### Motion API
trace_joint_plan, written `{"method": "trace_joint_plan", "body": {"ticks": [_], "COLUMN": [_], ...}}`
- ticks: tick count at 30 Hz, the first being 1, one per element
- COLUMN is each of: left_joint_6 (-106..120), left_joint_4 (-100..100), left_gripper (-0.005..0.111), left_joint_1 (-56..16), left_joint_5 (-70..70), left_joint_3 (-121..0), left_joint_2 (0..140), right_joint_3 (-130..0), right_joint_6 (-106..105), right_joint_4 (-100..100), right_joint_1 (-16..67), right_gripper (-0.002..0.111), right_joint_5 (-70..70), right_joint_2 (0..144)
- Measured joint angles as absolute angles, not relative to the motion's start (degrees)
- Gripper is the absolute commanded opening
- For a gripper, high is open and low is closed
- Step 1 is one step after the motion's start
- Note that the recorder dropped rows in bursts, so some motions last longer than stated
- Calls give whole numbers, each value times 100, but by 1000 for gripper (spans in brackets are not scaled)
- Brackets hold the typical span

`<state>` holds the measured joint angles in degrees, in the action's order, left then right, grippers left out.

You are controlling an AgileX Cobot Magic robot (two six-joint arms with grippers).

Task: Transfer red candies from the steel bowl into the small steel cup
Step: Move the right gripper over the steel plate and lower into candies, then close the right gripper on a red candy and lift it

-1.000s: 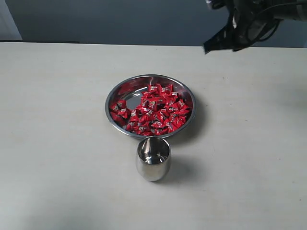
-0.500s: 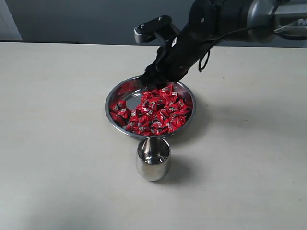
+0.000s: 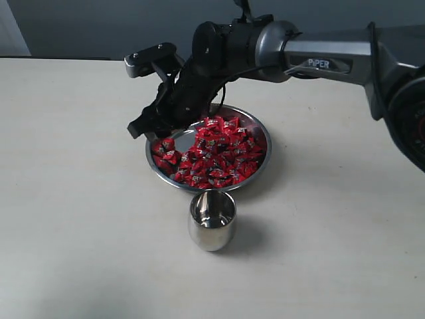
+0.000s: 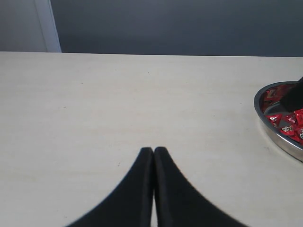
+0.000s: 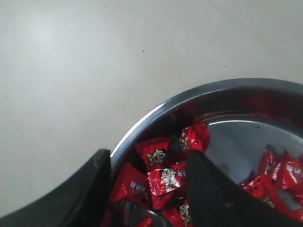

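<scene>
Right gripper [image 5: 147,160] spread at the steel bowl's [image 3: 184,139] left edge; small steel cup [image 3: 212,222] upright.
On the left, the left gripper [image 4: 153,150], fingers pressed together, hung over the bare pale table [image 3: 80,199]. At mid-table the right gripper's black fingers stood apart, empty, above crinkly red candies [image 3: 219,159] heaped in the round, shiny bowl. The egg-sided cup stood mouth up just beside its near rim.

Shiny red candies [image 3: 216,156] with pale marks in a silvery steel bowl [image 3: 264,147].

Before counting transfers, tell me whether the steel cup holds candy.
Empty: the small steel cup stands upright, no red showing in its shiny interior.
</scene>
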<state>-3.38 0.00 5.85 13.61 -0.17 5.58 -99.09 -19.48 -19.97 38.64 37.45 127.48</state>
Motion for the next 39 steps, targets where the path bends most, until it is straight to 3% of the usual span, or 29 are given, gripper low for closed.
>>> {"method": "trace_joint_plan", "body": {"ticks": [32,34,35,37,39], "left_joint_6": [-338,-338,-338,-338,-338], "left_joint_4": [0,0,0,0,0], "left_gripper": [0,0,0,0,0], "left_joint_1": [585,585,585,585,585], "left_joint_5": [1361,1361,1361,1361,1361], "left_joint_3": [-17,-17,-17,-17,-17], "left_joint_2": [558,558,558,558,558], "right_joint_3": [-10071,-10071,-10071,-10071,-10071], "right_joint_6": [-1221,-1205,-1205,-1200,-1200], "right_joint_4": [-1367,-1367,-1367,-1367,-1367], "right_joint_1": [3864,3864,3864,3864,3864], "right_gripper": [47,40,27,12,5], "right_joint_5": [3977,3941,3941,3954,3954], "right_joint_2": [13298,13298,13298,13298,13298]}}
